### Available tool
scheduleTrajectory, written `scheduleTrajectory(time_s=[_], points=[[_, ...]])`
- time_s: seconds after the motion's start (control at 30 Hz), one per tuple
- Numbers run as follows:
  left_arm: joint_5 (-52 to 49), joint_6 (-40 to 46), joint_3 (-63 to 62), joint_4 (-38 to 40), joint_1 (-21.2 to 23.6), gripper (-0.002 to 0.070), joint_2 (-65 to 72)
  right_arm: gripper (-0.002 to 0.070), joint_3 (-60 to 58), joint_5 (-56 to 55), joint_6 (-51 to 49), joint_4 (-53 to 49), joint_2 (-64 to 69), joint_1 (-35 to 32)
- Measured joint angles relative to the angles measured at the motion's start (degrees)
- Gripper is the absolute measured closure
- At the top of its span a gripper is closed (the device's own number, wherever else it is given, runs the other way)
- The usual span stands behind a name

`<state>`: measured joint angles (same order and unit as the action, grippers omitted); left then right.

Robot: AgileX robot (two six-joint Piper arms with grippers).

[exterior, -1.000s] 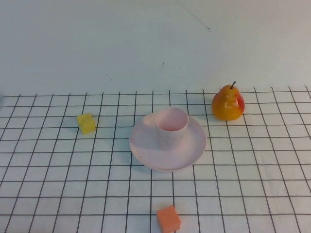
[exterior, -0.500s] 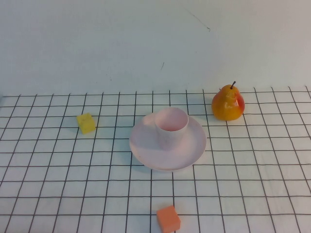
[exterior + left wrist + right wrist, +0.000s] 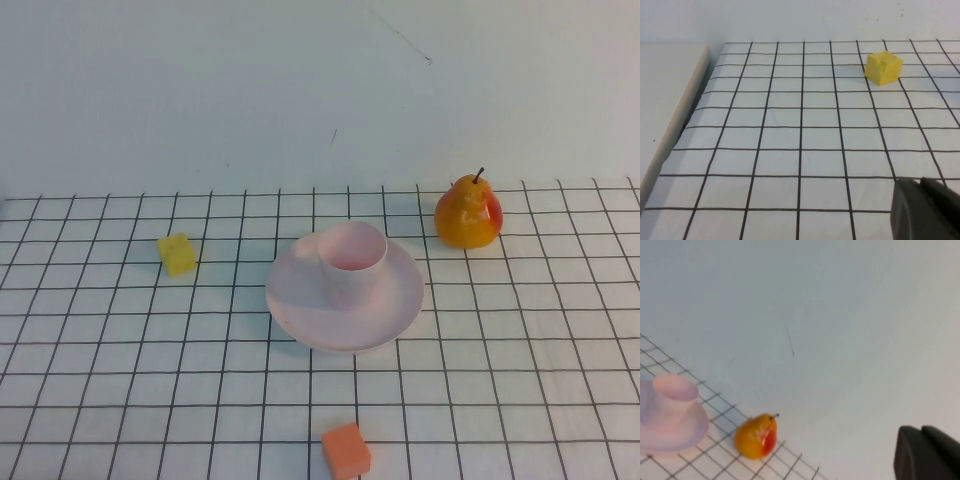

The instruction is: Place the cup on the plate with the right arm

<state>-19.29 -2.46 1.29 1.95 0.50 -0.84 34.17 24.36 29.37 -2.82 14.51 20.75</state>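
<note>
Tabletop [image 3: 120, 400]: white cloth surface ruled in a black grid; carries every item below.

Round shallow pale pink plate [image 3: 300, 310]: widest item, near the middle of the tabletop. Looks like rigid plastic, stable.

Orange-yellow pear with a red blush [image 3: 468, 213]: upright, beyond the plate on my right, apart from it.

Small pale pink handleless plastic cup [image 3: 352, 260]: upright, mouth up, on the plate's far half. Placement looks done. I judge it light, stiff, smooth-walled and easily tipped; best taken across the tapered wall below the rim, with modest squeeze.

Orange foam-like cube [image 3: 346, 450]: near edge, in front of the plate.

Yellow cube [image 3: 178, 254]: left of the plate, well apart.

My right gripper [image 3: 927, 452]: drawn off to my right, away from the cup; closed, holding nothing.

My left gripper [image 3: 925, 207]: parked low over bare grid near the yellow cube; closed, holding nothing.
</note>
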Motion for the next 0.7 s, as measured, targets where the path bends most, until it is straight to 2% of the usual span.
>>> scheduleTrajectory(time_s=[0.1,0.23,0.7], points=[[0.0,0.0,0.0,0.0,0.0,0.0678,0.0,0.0675,-8.99,-0.38,-1.51,0.0,-6.44,-3.39],[0.0,0.0,0.0,0.0,0.0,0.0678,0.0,0.0675,-15.68,-0.38,-3.76,0.0,-7.8,-4.26],[0.0,0.0,0.0,0.0,0.0,0.0678,0.0,0.0675,-15.96,-0.9,-5.42,2.82,-11.91,-4.26]])
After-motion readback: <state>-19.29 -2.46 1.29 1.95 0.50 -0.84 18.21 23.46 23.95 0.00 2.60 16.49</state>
